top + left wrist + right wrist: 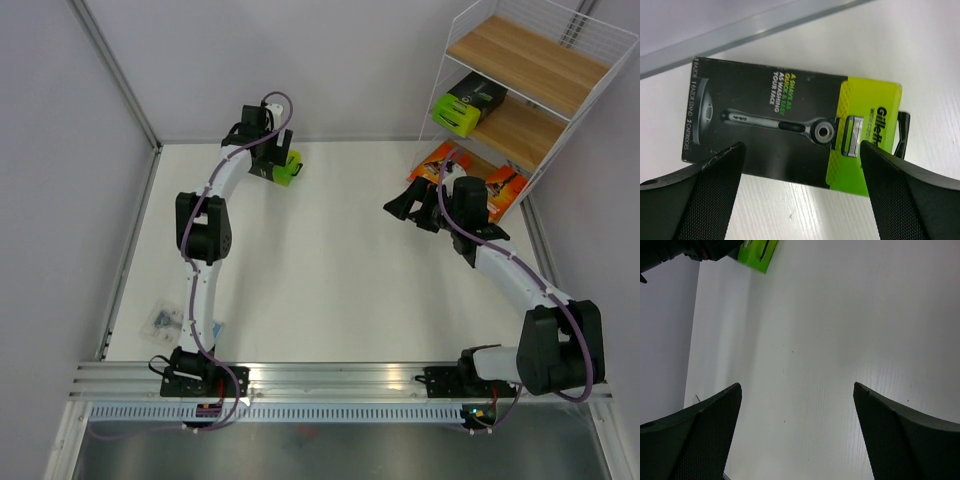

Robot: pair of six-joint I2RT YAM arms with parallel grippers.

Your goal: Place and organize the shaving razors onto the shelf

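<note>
The left hand hangs wide open right over a black box with a green end. It holds nothing. The box lies flat on the white desk, at the far side, well apart from the shelf. Its long side runs across from one side of the hand to the other, so I think the hand should turn and pinch it the short way. The box is smooth, shiny card. The right hand is wide open and empty too, near the shelf.
</note>
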